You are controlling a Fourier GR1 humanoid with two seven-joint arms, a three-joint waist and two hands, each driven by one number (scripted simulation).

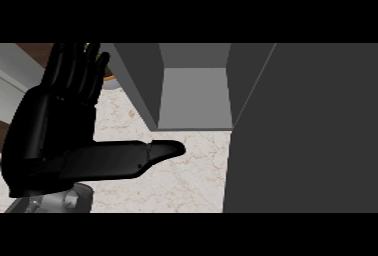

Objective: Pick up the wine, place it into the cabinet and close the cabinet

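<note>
1. I see only my left hand (52,130), large at the left of the head view, fingers straight and pointing up, thumb (159,150) stuck out to the right. It is spread flat and holds nothing.
2. My right hand does not show anywhere.
3. Just right of the fingers and above the thumb stands the cabinet (140,85), grey, its inside open to me with a bare shelf floor (193,97) in it.
4. Further right of the thumb, a broad dark panel (303,130) fills that side from top to bottom; it looks like the cabinet's door swung open, though I cannot be sure.
5. Under the thumb and between the hand and the panel lies the pale marbled bench (177,185).
6. Behind the fingertips, a small part of a round object (111,80) peeks out beside the cabinet wall; too little shows to name it.
7. The wine: I cannot find it. It is neither in my hand nor on the visible shelf.
</note>
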